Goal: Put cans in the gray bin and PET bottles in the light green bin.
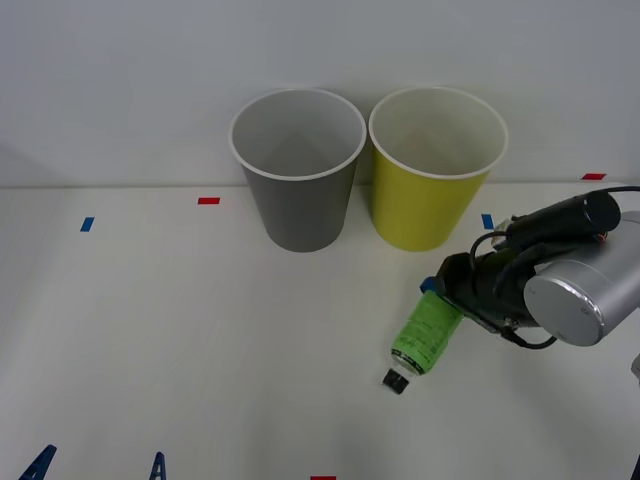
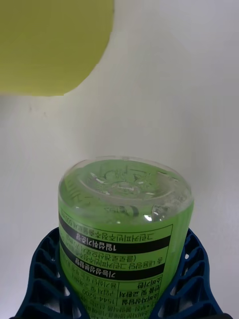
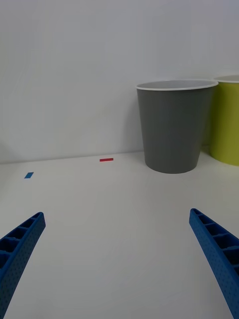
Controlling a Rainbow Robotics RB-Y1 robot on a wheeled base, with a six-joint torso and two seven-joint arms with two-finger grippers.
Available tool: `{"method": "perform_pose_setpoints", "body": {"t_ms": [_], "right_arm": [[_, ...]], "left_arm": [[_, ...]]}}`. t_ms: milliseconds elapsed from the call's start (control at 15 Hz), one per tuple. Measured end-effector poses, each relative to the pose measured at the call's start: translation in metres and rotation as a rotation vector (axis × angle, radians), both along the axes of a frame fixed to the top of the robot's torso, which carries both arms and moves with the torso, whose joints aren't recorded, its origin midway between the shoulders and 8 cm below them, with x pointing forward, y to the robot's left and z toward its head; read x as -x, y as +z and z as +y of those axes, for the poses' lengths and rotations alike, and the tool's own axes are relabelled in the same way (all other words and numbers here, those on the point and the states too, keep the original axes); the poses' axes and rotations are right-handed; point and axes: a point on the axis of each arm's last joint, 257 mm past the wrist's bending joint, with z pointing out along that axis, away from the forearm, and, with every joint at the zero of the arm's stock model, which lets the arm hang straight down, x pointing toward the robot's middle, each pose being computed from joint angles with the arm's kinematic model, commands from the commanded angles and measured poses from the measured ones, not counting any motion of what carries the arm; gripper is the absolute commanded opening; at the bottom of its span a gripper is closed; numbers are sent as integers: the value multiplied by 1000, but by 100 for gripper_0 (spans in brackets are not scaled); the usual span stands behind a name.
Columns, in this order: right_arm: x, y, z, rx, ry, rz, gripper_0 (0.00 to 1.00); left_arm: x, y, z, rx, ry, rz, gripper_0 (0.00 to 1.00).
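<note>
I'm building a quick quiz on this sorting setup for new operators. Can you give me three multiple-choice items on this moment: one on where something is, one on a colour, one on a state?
1. Where does the light green bin stand relative to the gray bin, seen from the robot?
A. To its right, side by side
B. To its left, side by side
C. In front of it, nearer the robot

2. What colour is the cap of the PET bottle?
A. White
B. Black
C. Red

3. What is the right gripper doing?
A. Hanging open above the bins
B. Shut on the bottle's body
C. Resting shut and empty on the table

Answers:
1. A, since the front view shows it right of the gray one, nearly touching.
2. B, as the small cap at the bottle's lower end is black.
3. B, because the blue fingers hug the green label on both sides.
</note>
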Motion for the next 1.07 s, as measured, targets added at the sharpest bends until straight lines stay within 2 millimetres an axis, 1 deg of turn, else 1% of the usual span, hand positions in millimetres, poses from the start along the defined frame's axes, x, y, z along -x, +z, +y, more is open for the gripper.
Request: {"method": "perform_pose_setpoints", "body": {"t_ms": [133,333,600,733,1067], "right_arm": [[-3,13,-2,61,107,-82,0],[-4,41,-9,117,210,-214,0],[1,71,-22,179,275,-358,0],[3,85,-27,231,309,-430,0],[7,129,-37,377,359,-621,0]], "left_arm": [[0,0,0,0,0,0,100],[0,0,0,0,0,0,100],[0,0,0,0,0,0,100],[0,0,0,0,0,0,100],[0,0,0,0,0,0,100]]}}
